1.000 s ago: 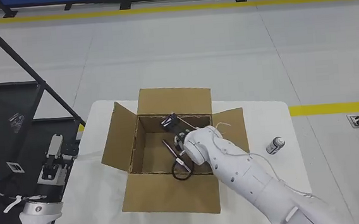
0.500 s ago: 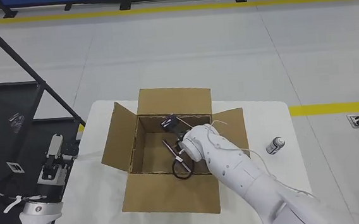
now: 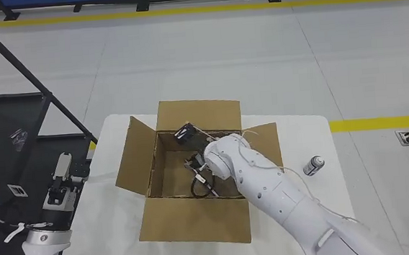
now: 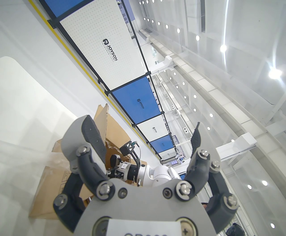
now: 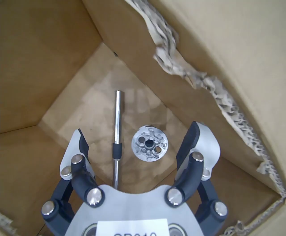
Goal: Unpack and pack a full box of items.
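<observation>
2 grippers, both spread wide and holding nothing. Farthest left, the left gripper [image 4: 144, 129] hangs off the left edge of the table [image 3: 299, 131], well apart from the box [image 3: 198, 113] and aimed up at the hall rather than at any item.

The cardboard box stands at the middle of the table with its 4 flaps folded out. The right gripper [image 5: 136, 130] is down inside it, so the right arm is plainly the nearer one for the next pick. 2 items lie on the box floor below it: a slim metal rod [image 5: 117, 125] with a dark band [image 5: 117, 151], and just beside it a round metal disc [image 5: 149, 146] with a hole at its centre. Both sit within the span of the open fingers, each nearer a different finger. The rod's long axis runs the way the gripper points, so the fingers would close across its width; I judge it needs only a small sideways shift and a descent.

To the right of the box, a spray can [image 3: 313, 165] stands on the table.

Writing: the wall panels [image 4: 107, 51] carry a printed logo, and each gripper's plate has a label cut off by the frame edge.
</observation>
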You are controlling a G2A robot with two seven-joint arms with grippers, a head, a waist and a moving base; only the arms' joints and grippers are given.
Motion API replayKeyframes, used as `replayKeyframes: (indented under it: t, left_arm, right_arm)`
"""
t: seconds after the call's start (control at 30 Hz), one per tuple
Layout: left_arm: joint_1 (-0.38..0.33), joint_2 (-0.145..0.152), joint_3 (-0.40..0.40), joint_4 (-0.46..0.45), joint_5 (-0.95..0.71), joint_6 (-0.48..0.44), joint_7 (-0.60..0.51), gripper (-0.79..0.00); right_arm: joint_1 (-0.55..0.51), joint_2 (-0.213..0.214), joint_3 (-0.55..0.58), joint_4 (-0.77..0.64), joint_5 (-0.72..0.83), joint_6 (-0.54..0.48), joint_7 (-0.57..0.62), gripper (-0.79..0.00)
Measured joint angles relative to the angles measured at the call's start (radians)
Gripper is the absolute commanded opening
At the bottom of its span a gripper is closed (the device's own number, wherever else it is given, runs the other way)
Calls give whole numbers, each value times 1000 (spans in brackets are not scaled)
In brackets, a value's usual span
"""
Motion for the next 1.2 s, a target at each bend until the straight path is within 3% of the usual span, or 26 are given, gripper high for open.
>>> replayKeyframes:
  t: [0.13,0.3,0.47,0.57,0.73,0.87,1.07,1.2]
  left_arm:
    - [0,0,0,0,0,0,0,0]
    - [0,0,0,0,0,0,0,0]
    - [0,0,0,0,0,0,0,0]
    - [0,0,0,0,0,0,0,0]
    - [0,0,0,0,0,0,0,0]
    - [0,0,0,0,0,0,0,0]
    - [0,0,0,0,0,0,0,0]
    - [0,0,0,0,0,0,0,0]
  right_arm:
    - [-95,64,90,-242,-68,-12,96,0]
    - [-309,151,268,-654,-179,-55,214,0]
    - [-506,204,465,-957,-315,-30,199,0]
    - [-589,223,594,-1044,-380,30,163,0]
    - [-677,245,817,-1039,-410,127,111,0]
    - [-685,259,941,-910,-461,168,124,0]
    - [-671,269,980,-731,-423,97,177,0]
    - [-669,273,982,-683,-386,58,185,0]
